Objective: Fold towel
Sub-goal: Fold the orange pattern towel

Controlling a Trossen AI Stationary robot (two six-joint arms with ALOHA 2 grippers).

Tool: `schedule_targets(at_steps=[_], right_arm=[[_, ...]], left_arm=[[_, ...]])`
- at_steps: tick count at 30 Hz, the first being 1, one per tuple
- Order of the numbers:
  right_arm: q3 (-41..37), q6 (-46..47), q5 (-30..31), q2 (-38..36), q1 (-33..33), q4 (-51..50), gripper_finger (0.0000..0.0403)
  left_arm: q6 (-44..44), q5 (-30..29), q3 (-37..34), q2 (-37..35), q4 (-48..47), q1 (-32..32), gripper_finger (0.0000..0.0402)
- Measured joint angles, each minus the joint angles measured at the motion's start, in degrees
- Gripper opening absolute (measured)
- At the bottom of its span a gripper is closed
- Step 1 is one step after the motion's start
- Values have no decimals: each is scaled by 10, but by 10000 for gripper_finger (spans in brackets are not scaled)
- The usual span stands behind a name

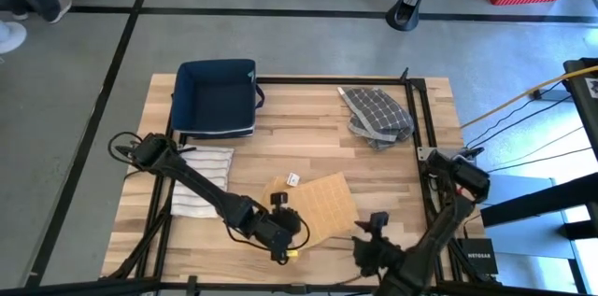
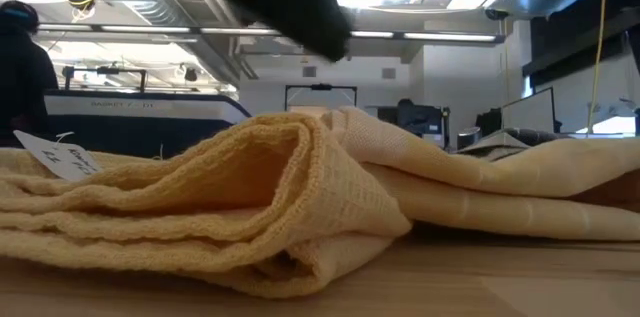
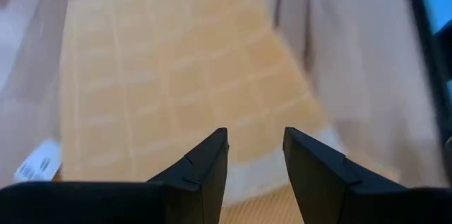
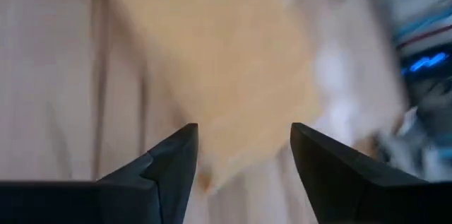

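Observation:
The yellow waffle towel [image 1: 316, 204] lies folded on the wooden table [image 1: 308, 142] near its front edge; its stacked layers [image 2: 250, 197] rest flat on the wood. A white tag [image 1: 292, 179] sticks out at its far left corner. My left gripper [image 3: 256, 160] hovers open above the towel's near left corner [image 1: 288, 238], with nothing between its fingers. My right gripper [image 4: 244, 157] hovers open off the towel's near right corner [image 1: 371, 235], also with nothing between its fingers. The towel [image 4: 226, 61] shows blurred below it.
A navy fabric bin [image 1: 217, 98] stands at the far left. A grey checked cloth [image 1: 378, 114] lies crumpled at the far right, and a white striped cloth [image 1: 201, 179] lies at the left under my left arm. Black frame rails [image 1: 416, 119] edge the table.

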Motion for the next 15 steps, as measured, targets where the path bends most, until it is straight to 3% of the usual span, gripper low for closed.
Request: schedule_targets(at_steps=[3,5,9,15], right_arm=[[-35,113,132,-13,11,-1,227],[-72,182,156,-15,6,2,227],[-168,257,136,-13,-5,110,227],[-266,135,25,-12,-18,341,227]], left_arm=[[32,-9,-5,7,66,3,131],[51,-10,-14,18,97,7,131],[51,-7,-27,52,69,19,131],[16,-4,-25,80,-5,27,131]])
